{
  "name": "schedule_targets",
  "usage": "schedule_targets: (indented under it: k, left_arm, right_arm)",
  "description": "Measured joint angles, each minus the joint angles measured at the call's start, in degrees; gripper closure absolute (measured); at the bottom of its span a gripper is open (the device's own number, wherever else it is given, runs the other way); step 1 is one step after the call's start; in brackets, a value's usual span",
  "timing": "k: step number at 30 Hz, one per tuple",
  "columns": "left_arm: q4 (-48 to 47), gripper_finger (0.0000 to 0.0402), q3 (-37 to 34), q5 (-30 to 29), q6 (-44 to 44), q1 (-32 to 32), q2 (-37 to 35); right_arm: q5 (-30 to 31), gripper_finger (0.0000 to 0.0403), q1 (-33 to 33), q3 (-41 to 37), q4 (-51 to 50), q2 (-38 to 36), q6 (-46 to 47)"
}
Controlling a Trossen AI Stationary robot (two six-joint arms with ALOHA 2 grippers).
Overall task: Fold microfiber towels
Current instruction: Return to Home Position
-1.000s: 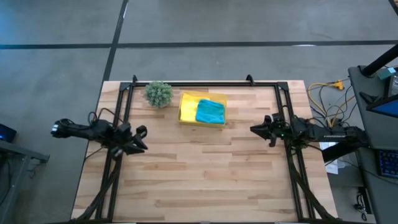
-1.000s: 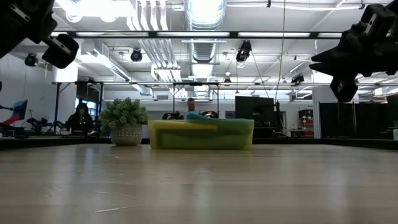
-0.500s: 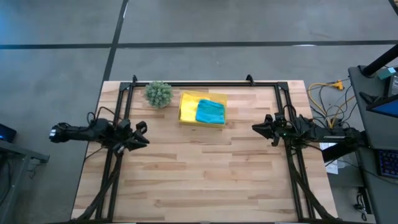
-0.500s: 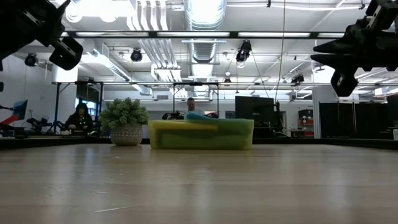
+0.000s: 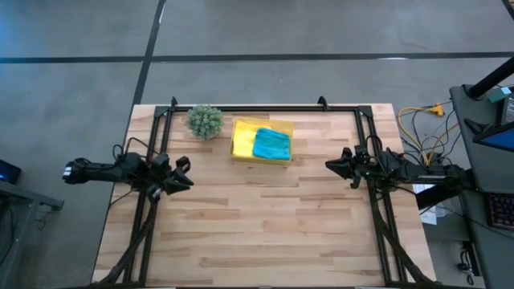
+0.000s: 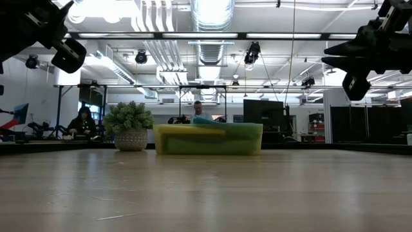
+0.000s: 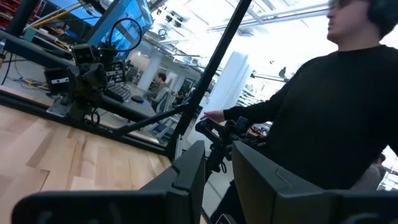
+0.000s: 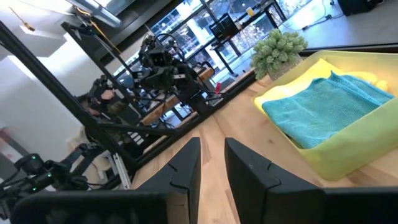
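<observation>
Bright, even overhead light on the worktop (image 5: 265, 217); shadows faint. Low view: ceiling lamps (image 6: 212, 9) glare white above the yellow tray (image 6: 207, 139), near worktop blurred. Left wrist view blown out behind the person (image 7: 336, 112), tilted, soft.

A folded teal towel (image 5: 271, 144) lies atop a yellow towel (image 5: 245, 125) inside the yellow tray (image 5: 238, 149).

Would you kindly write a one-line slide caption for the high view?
Both arms wait at the table's sides, left gripper and right gripper empty, a teal towel folded in the yellow tray.
</observation>
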Motion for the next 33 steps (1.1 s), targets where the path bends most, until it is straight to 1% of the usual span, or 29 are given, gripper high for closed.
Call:
schedule_targets:
  k: [15,33]
  left_arm:
    - [-0.1,0.0334,0.0,0.0,0.0,0.0,1.5]
    - [-0.1,0.0334,0.0,0.0,0.0,0.0,1.5]
  right_arm:
    - [0.0,0.0335,0.0,0.0,0.0,0.0,0.0]
    - [0.0,0.0335,0.0,0.0,0.0,0.0,0.0]
